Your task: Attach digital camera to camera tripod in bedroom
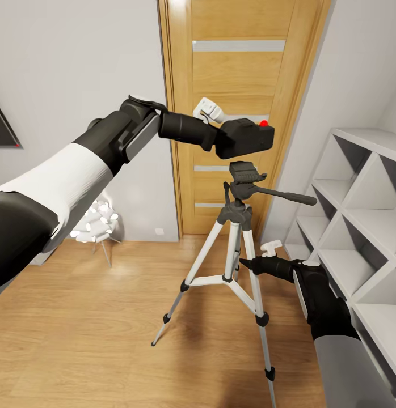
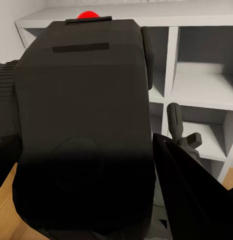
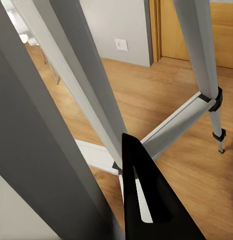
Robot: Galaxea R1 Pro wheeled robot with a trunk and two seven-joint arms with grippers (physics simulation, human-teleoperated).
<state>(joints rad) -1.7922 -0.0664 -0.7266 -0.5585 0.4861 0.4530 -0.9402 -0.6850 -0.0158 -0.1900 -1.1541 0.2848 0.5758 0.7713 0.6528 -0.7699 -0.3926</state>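
Head view: held digital camera (image 1: 246,139), clamped in left gripper (image 1: 220,136), just above camera tripod (image 1: 237,249) head, not yet seated. Judged rigid, light, boxy; best gripped by flat sides. Right gripper (image 1: 248,263) beside a leg, jaw state unreadable.

Black digital camera (image 1: 246,140) with red dot; silver-white, black-jointed camera tripod (image 1: 232,258); orange-brown wooden door (image 1: 243,85).

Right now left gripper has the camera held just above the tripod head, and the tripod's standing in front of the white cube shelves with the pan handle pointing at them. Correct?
One error: the camera tripod stands in front of the wooden door, with the white cube shelves to its side, per the head view. The rest holds: the left gripper holds the digital camera just above the tripod head, pan handle toward the shelves.
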